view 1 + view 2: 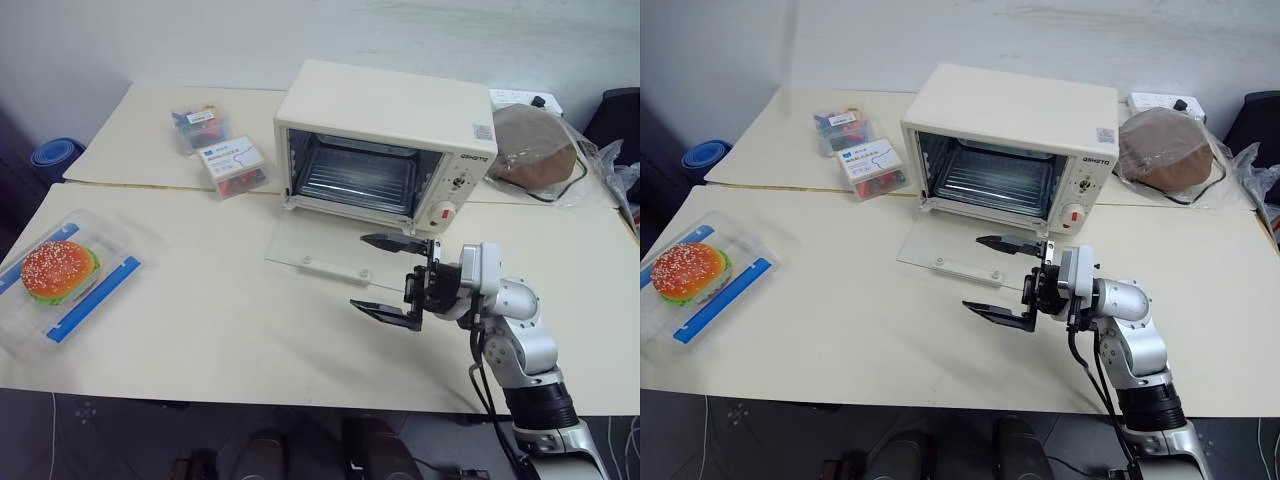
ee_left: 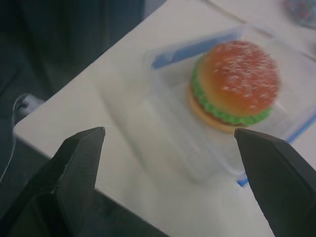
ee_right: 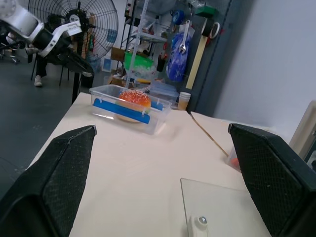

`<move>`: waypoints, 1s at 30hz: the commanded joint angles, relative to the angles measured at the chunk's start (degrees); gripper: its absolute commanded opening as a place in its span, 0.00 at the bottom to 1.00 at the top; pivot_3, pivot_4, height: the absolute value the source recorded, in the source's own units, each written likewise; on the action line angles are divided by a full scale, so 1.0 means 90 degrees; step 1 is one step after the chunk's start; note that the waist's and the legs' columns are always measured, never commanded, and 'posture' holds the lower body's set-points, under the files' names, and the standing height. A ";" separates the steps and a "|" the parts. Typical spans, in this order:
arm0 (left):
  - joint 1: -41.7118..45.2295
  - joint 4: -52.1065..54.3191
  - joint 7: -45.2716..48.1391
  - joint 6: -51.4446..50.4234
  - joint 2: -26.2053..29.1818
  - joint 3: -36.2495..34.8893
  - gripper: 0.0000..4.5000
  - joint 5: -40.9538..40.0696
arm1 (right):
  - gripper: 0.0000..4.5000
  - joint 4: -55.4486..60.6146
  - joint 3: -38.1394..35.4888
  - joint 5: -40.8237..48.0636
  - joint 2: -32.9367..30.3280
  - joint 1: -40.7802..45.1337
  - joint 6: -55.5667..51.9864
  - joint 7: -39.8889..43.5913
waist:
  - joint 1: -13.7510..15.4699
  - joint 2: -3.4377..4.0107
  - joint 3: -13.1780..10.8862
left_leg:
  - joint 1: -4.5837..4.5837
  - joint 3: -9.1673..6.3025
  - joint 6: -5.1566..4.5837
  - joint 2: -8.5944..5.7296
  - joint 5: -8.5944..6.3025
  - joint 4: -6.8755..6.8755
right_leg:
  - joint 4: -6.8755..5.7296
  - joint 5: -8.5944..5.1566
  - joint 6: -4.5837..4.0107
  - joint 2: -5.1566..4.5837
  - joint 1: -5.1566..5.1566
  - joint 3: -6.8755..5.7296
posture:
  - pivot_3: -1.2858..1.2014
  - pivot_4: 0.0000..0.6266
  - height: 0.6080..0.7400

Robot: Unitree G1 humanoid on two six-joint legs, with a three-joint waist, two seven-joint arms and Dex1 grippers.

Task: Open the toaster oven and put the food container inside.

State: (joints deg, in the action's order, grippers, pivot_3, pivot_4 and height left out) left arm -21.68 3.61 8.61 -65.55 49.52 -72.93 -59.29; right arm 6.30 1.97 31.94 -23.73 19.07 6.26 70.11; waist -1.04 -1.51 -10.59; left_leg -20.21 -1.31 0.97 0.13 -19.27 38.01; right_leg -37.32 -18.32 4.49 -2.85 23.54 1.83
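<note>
Head views:
Toaster oven [image 1: 385,140]: stands toward the far side of the cream surface [image 1: 230,330], cavity exposed, with a wire rack visible inside.
Oven door [image 1: 325,252]: the glass pane is folded all the way down and lies flat on the surface in front of the cavity.
Red button [image 1: 444,215]: low on the oven's control panel, below the knobs.
Food container [image 1: 62,280]: sits at the robot's far left near the edge of the surface, well apart from the oven; clear box with blue strips along its edges and a sesame-bun burger with lettuce inside.
Two small clear boxes [image 1: 220,150]: hold colourful items and lie beyond the container, left of the oven.
Brown bundle in clear plastic [image 1: 535,148]: right of the oven, near a white power strip [image 1: 525,100].
Right claw [image 1: 392,280]: hovers just in front of the lowered door, pointing toward the robot's left, fingers spread wide, holding nothing.

Left wrist view:
Left claw [image 2: 170,143]: released, its two black fingers far apart with nothing between them.
Food container: seen beyond the fingers, close to the corner of the surface, burger and blue strip clear.

Right wrist view:
Right claw: both black fingers wide apart and empty.
Oven door: a corner of the glass pane and a white fitting lie between the fingers.
Food container: rests across the surface near its far edge, with the left claw poised beside it.
</note>
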 commanded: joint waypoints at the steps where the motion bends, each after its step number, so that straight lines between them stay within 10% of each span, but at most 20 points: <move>1: 0.0020 -0.0260 -0.0081 -0.0613 0.0472 0.0256 0.99 0.0270 | 1.00 0.0135 -0.0083 0.0029 -0.0063 -0.0020 0.0067 0.0019 | -0.0062 0.0002 -0.0001 | 0.0000 0.0003 0.0002 -0.0001 -0.0002 -0.0002 | 0.0001 0.0000 0.0000 -0.0001 0.0000 0.0003 | 0.52 0.24 1.00; 6: 0.0687 -0.0905 -0.0110 -0.0978 0.0812 0.0846 0.99 0.0652 | 1.00 0.0213 -0.0073 0.0007 -0.0064 -0.0107 0.0026 -0.0060 | -0.0124 0.0006 -0.0004 | -0.0002 0.0014 0.0020 0.0010 -0.0006 -0.0023 | 0.0008 -0.0005 -0.0009 0.0007 0.0018 0.0009 | 0.52 0.24 1.00; 20: 0.2222 -0.1496 0.0051 -0.1574 0.1314 0.1169 0.04 0.1614 | 1.00 0.0314 -0.0180 0.0249 -0.0016 -0.0113 0.0248 0.0113 | -0.0090 0.0005 -0.0003 | 0.0000 0.0016 0.0038 0.0025 -0.0008 -0.0032 | -0.0004 -0.0013 -0.0023 0.0016 0.0027 0.0006 | 0.52 0.24 1.00; 30: 0.4105 -0.0231 0.0794 -0.2410 0.1869 0.2807 0.04 0.1112 | 1.00 0.0704 -0.0645 0.0411 -0.0374 -0.0366 -0.0142 -0.0318 | -0.0028 -0.0008 0.0000 | -0.0010 0.0005 0.0045 0.0021 -0.0005 -0.0032 | 0.0001 -0.0013 -0.0023 0.0010 0.0029 -0.0002 | 0.52 0.24 1.00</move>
State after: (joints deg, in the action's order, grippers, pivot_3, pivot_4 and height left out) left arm 11.40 -2.30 14.50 -85.20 65.03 -49.76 -46.65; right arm 11.02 -1.22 35.13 -25.78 17.11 4.78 67.64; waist -1.29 -1.58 -10.59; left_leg -20.30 -1.26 1.37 0.31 -19.32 37.73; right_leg -37.29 -18.44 4.28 -2.76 23.80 1.83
